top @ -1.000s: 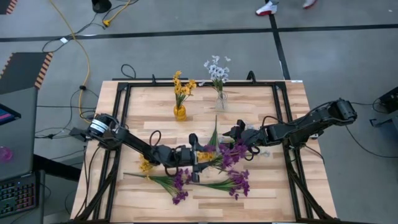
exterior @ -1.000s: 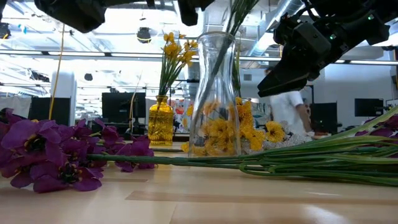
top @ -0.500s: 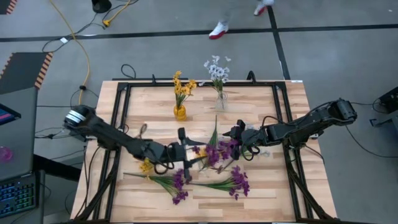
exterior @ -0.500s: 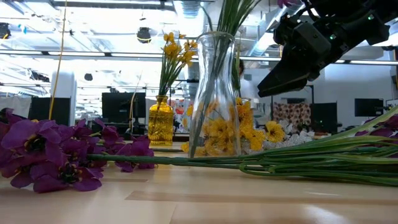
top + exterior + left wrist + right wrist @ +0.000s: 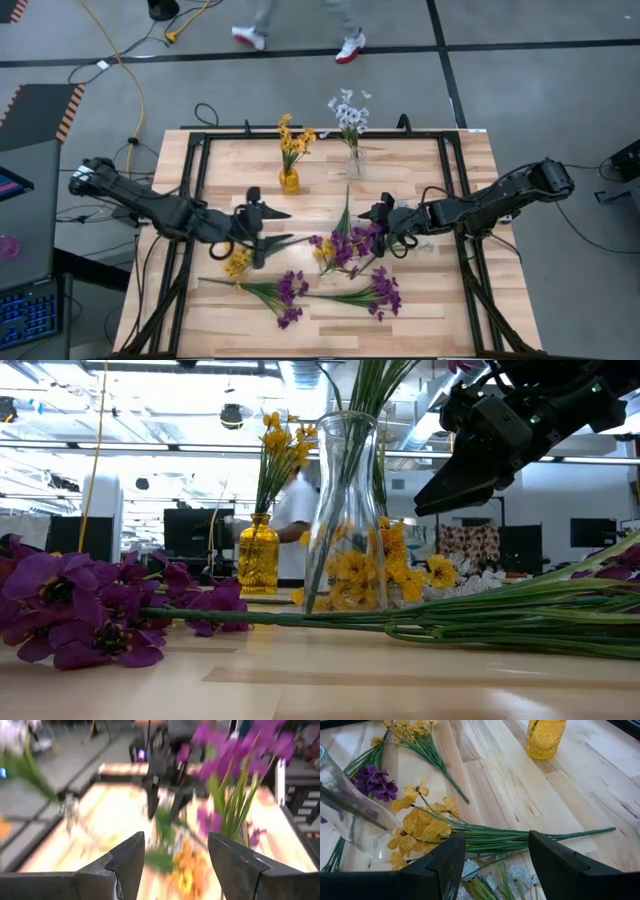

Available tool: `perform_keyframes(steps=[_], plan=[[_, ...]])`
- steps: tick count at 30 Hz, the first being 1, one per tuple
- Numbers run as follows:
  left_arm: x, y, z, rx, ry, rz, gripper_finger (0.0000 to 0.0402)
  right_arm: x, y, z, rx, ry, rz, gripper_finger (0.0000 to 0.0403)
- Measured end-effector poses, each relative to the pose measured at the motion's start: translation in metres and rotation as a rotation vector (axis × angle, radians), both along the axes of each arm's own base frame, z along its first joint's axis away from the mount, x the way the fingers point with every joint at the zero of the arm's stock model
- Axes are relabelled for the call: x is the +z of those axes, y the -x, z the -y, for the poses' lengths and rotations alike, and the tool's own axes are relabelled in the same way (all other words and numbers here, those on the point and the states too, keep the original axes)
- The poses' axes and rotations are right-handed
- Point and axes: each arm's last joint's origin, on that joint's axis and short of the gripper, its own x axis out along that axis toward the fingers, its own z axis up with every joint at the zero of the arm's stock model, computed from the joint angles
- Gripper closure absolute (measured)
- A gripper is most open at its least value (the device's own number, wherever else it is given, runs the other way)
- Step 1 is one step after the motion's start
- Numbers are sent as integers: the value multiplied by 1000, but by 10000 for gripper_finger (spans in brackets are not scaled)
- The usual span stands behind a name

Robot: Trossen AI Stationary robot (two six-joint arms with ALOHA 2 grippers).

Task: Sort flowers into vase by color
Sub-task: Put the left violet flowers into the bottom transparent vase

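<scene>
A tall clear vase point(image 5: 345, 510) stands mid-table and holds purple flowers point(image 5: 352, 240). A yellow vase point(image 5: 289, 181) with yellow blossoms and a small clear vase point(image 5: 355, 160) with white flowers stand toward the far edge. Purple sprigs point(image 5: 285, 293) and a yellow sprig point(image 5: 237, 265) lie flat near the front. My left gripper point(image 5: 284, 226) is open, left of the tall vase, touching nothing. My right gripper point(image 5: 373, 216) hovers open beside the vase, above a yellow sprig point(image 5: 420, 827) and white sprigs point(image 5: 470, 870) lying on the wood.
A black frame point(image 5: 200, 150) runs around the tabletop's edges. Long green stems point(image 5: 500, 615) lie across the front of the table. Bare wood shows between the two far vases and the table's right side point(image 5: 440, 180). A person's legs point(image 5: 300, 30) pass beyond the far edge.
My left gripper has drawn back from the purple flowers at the tall vase toward the table's left edge. The purple blossoms in the vase have shifted slightly. My right arm has kept still. A person has walked leftward beyond the far edge.
</scene>
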Motion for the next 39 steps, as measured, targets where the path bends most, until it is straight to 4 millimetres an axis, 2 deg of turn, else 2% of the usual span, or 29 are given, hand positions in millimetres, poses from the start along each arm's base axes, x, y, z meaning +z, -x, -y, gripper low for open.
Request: perform_keyframes(steps=[4, 8, 11, 17, 22, 26, 30, 39], plan=[[-8, 11, -4, 36, 78, -105, 195, 0, 0, 0, 0, 0, 0, 159], [-17, 15, -4, 67, 184, -181, 195, 0, 0, 0, 0, 0, 0, 159], [-21, 16, -4, 108, 328, -216, 195, 0, 0, 0, 0, 0, 0, 159], [-28, 15, -3, 307, 720, -209, 195, 0, 0, 0, 0, 0, 1, 159], [-35, 11, 1, 383, 892, -247, 195, 0, 0, 0, 0, 0, 0, 159], [-43, 6, 4, 362, 894, -321, 195, 0, 0, 0, 0, 0, 0, 159], [-55, 1, 12, 224, 806, -470, 195, 0, 0, 0, 0, 0, 0, 159], [-98, -13, 43, -23, 644, -771, 195, 0, 0, 0, 1, 0, 0, 159]])
